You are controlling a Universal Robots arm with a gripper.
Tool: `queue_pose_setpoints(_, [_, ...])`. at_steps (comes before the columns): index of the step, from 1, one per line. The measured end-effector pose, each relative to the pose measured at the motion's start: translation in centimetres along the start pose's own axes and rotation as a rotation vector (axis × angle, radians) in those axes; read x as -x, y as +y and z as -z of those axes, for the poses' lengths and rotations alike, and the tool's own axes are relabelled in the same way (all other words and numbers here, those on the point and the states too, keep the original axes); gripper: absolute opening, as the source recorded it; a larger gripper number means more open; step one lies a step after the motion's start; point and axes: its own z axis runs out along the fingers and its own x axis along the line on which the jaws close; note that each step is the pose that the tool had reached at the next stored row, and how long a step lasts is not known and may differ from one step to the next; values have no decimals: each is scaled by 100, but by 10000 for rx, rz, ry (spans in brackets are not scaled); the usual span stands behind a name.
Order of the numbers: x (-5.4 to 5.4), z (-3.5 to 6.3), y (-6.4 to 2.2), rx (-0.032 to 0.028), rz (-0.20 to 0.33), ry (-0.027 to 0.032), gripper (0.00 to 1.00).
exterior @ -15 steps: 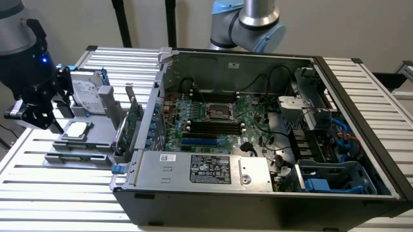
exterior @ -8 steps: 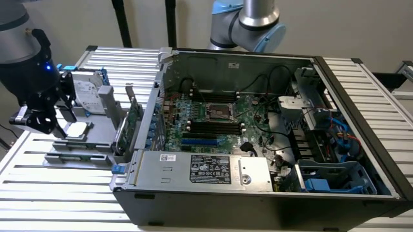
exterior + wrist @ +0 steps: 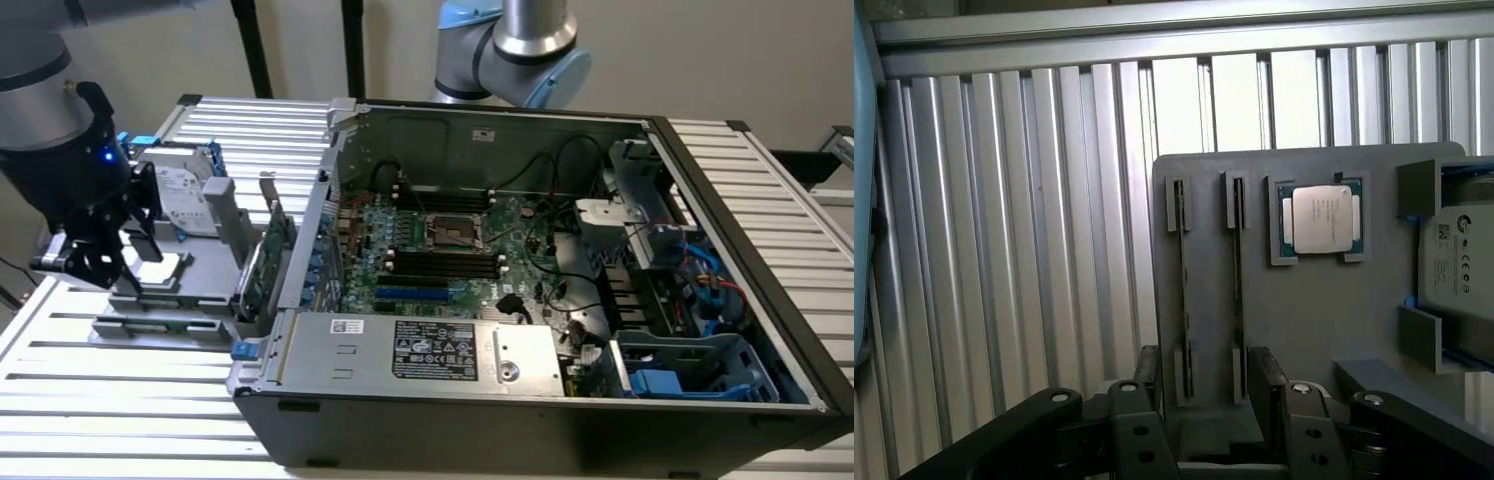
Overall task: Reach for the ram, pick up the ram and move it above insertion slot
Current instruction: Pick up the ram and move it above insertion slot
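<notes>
The ram (image 3: 1237, 265) stands edge-on as a thin dark strip in a long narrow holder on the grey parts tray (image 3: 1304, 320). A second strip like it (image 3: 1181, 265) stands in the holder beside it. My gripper (image 3: 1206, 388) hangs open just above the near ends of both holders, with one black finger (image 3: 1150, 375) outside each strip and nothing held. In the exterior view the gripper (image 3: 91, 268) is over the tray (image 3: 160, 300), at that view's left of the open computer case. The motherboard's long black memory slots (image 3: 441, 262) lie inside the case.
On the tray sit a square processor (image 3: 1320, 218) and a silver hard drive (image 3: 1459, 260) in a blue frame. A taller green expansion card (image 3: 274, 250) stands between the tray and the case wall (image 3: 310, 250). A second arm (image 3: 514, 45) stands behind the case. The ribbed metal table (image 3: 1004, 250) surrounds the tray.
</notes>
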Motion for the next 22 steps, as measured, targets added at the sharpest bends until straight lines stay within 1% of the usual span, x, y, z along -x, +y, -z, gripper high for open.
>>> queue_pose_setpoints(2, [-4,-36,11,1,-10,1,48])
queue_pose_setpoints(8, [-30,-148,83,-1,-19,-1,48])
queue_pose_setpoints(22, [-73,-401,86,0,-19,0,48])
